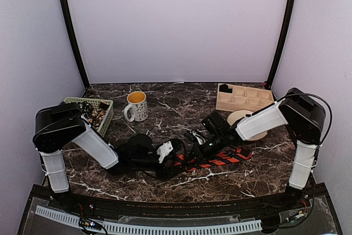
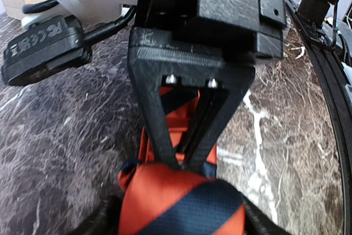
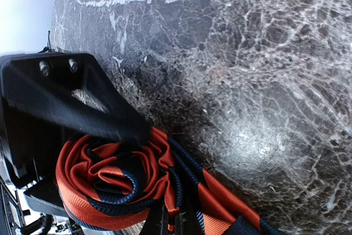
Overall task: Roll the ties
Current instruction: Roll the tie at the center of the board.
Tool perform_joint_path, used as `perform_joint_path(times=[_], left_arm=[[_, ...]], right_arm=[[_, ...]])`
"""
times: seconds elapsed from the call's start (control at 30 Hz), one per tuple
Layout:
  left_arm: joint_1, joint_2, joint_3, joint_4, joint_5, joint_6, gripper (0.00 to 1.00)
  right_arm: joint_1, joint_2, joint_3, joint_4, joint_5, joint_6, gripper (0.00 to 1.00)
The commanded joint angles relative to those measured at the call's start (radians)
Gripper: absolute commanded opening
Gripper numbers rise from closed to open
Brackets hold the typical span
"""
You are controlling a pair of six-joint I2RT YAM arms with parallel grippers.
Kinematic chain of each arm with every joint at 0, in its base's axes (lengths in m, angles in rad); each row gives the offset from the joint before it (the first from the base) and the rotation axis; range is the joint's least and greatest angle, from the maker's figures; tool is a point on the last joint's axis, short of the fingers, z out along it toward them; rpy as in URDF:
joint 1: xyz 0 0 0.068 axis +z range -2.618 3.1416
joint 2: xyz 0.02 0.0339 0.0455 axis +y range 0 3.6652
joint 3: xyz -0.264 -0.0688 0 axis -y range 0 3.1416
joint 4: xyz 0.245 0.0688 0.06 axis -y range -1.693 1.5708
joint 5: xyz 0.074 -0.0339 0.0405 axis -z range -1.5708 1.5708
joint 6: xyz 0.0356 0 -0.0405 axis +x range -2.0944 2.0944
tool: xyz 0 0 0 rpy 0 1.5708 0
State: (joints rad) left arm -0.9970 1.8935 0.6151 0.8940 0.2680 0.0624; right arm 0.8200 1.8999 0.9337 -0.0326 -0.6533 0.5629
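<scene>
The tie (image 1: 223,157) lies on the table (image 1: 165,108), nearer you than the mug (image 1: 136,105) and to its right. The end closest to the mug is wound into a loose roll. It looks soft, light and slippery, so the coil may spring open. Your right gripper (image 2: 180,160) pinches the tie beside the roll. Your left gripper (image 1: 179,149) straddles the roll, but you cannot tell whether it presses yet. Grip across the coil's sides.

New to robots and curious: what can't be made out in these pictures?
Top view: contents of the green basket, too small to name.
Top view: the striped tie, partly hidden under the right arm.
Left wrist view: fingers of the left tool, cut off by the bottom edge; grip unclear.
</scene>
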Motion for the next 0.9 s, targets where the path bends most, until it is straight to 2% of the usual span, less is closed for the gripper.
perform_joint_path(times=[0.0, 0.17, 0.37, 0.67, 0.87], left_arm=[[0.0, 0.057, 0.062, 0.054, 0.068, 0.034, 0.63], [-0.004, 0.127, 0.111, 0.034, 0.074, 0.043, 0.49], [-0.009, 0.099, 0.039, -0.043, 0.035, 0.086, 0.45], [-0.014, 0.065, 0.015, -0.202, -0.029, 0.143, 0.42], [-0.02, 0.077, 0.069, -0.282, -0.053, 0.145, 0.41]], right_arm=[[-0.017, 0.056, -0.059, -0.132, 0.094, 0.016, 0.0], [-0.023, 0.062, -0.042, -0.14, 0.079, 0.012, 0.0], [-0.035, 0.02, -0.037, -0.15, 0.071, 0.023, 0.01], [-0.094, -0.161, -0.054, -0.115, -0.018, 0.103, 0.38], [-0.032, -0.132, 0.015, -0.051, -0.106, 0.191, 0.43]])
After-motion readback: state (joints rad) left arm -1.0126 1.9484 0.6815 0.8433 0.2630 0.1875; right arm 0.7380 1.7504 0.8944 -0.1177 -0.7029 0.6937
